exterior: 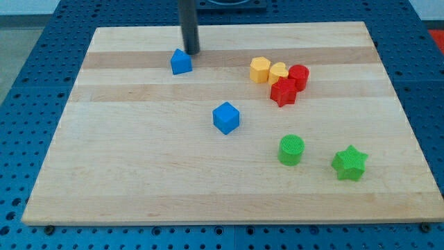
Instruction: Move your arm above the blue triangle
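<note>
In the camera view, the blue triangle (pixel 181 62) is seen near the top of the wooden board (pixel 139 173), left of centre, and my tip (pixel 191 53) is placed just beside it, at its upper right edge — whether the two touch cannot be told. No jaws are carried by the arm: it ends in a straight dark rod, so nothing is gripped. The board is made of pale wood with lengthwise grain bands and is set on a blue table top (pixel 28 62) marked with a regular grid of holes. The blocks appear to be of matte plastic with faint ribbed layers. A blue cube (pixel 226 117) lies near the board's centre, well apart from the triangle, toward the view's bottom right of it. At the view's upper right a tight cluster is formed — a yellow hexagonal block (pixel 259 70), a second yellow block (pixel 278 71) whose shape is partly hidden, a red cylinder (pixel 299 75) and a red star (pixel 283 92), each touching or just beside its neighbour. Toward the lower right a green cylinder (pixel 291 150) and a green star (pixel 349 163) are set near each other but apart. No containers are seen on the board.
</note>
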Action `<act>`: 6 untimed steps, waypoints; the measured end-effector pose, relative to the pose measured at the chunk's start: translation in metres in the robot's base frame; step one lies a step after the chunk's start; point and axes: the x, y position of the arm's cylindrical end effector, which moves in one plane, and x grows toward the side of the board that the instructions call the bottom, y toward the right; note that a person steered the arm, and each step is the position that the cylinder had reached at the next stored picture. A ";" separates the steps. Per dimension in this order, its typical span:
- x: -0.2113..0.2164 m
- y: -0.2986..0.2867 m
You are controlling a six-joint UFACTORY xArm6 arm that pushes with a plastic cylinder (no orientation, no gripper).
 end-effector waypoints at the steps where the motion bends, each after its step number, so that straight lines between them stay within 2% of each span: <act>1: -0.008 -0.035; 3: -0.002 -0.070; 4: 0.030 -0.059; 6: 0.135 -0.014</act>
